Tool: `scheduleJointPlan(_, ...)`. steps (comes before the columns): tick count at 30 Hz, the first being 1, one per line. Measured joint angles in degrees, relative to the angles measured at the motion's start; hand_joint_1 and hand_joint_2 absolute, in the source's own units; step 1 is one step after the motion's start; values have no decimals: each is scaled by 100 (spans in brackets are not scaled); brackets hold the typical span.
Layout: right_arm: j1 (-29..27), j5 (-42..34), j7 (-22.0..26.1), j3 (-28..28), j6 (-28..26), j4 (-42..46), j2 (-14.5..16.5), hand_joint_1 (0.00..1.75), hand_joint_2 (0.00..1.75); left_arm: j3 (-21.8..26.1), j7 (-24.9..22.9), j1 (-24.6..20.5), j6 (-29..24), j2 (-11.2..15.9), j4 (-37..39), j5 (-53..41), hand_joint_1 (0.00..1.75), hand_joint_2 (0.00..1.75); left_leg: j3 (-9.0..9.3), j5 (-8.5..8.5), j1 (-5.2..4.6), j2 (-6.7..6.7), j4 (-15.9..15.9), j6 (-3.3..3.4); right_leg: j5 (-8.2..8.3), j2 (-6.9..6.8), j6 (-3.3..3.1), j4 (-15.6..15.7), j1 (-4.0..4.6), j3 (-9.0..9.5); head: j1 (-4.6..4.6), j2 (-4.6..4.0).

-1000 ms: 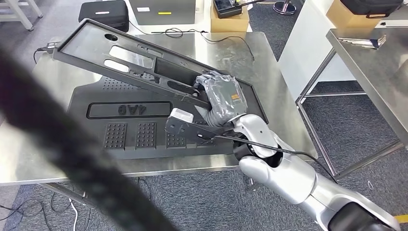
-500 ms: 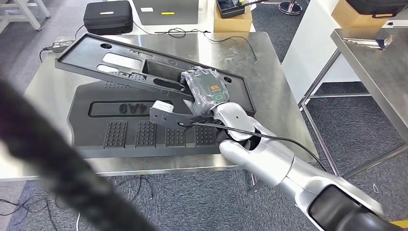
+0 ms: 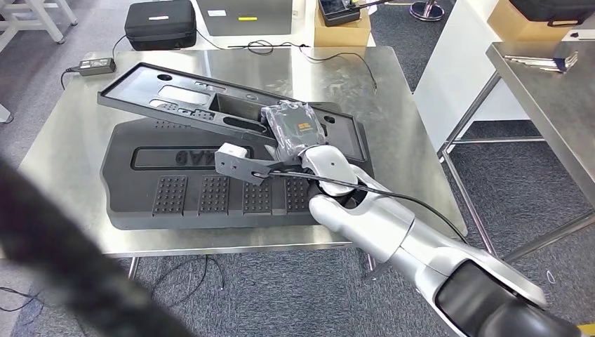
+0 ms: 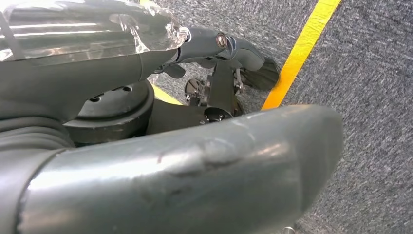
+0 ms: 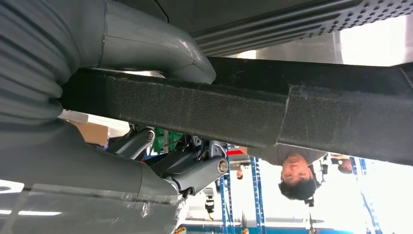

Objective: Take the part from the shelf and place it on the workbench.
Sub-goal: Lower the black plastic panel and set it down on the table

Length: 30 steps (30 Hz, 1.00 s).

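Lengthwise, part [image 3: 210, 109] tilted across workbench [image 3: 393, 105]

Steel tabletop [image 3: 63, 151], on which a large black moulded panel [image 3: 182, 200] is laid flat; a power adapter [image 3: 97, 66] is placed at the far left corner.

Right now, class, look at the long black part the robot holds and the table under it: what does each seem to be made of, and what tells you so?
The long black part, gripped by the right hand: probably moulded plastic, matte, with formed cut-outs; the right wrist view shows a fuzzy, felt-like edge. The workbench: apparently stainless steel, with a brushed sheen and soft reflections.
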State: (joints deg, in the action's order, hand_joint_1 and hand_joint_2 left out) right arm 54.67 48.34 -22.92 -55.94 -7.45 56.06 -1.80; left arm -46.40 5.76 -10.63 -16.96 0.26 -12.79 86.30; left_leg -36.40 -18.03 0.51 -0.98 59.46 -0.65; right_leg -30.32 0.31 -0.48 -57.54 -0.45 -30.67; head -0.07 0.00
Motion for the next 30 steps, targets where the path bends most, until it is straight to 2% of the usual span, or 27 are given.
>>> scheduleJointPlan(13, 494, 115, 256, -172, 233, -1645, 719, 175, 175, -106, -41, -76, 73, -2, 0, 4, 0, 0, 0, 3, 0, 0, -3, -5, 0, 0, 0, -2, 0, -1, 29, 0)
scheduleJointPlan(22, 519, 114, 445, -451, 277, -2438, 1241, 175, 175, -170, -41, -93, 77, 0, 0, -7, 0, 0, 0, 4, 2, 2, -7, -5, 0, 1, -1, -2, 1, -7, 34, 0)
scheduleJointPlan(28, 468, 59, 599, -601, 249, -2770, 1469, 175, 175, -249, -48, -103, 91, 0, 0, -26, 0, 0, 0, 4, 2, 3, -7, -6, 0, 2, -1, -2, 0, -7, 39, 0)
scheduleJointPlan(30, 432, 30, 656, -640, 228, -2852, 1530, 87, 87, -267, -50, -104, 147, 0, 0, -42, 0, 87, 0, 4, 1, 3, -7, -6, 0, 3, -1, -2, 0, -8, 40, 0)
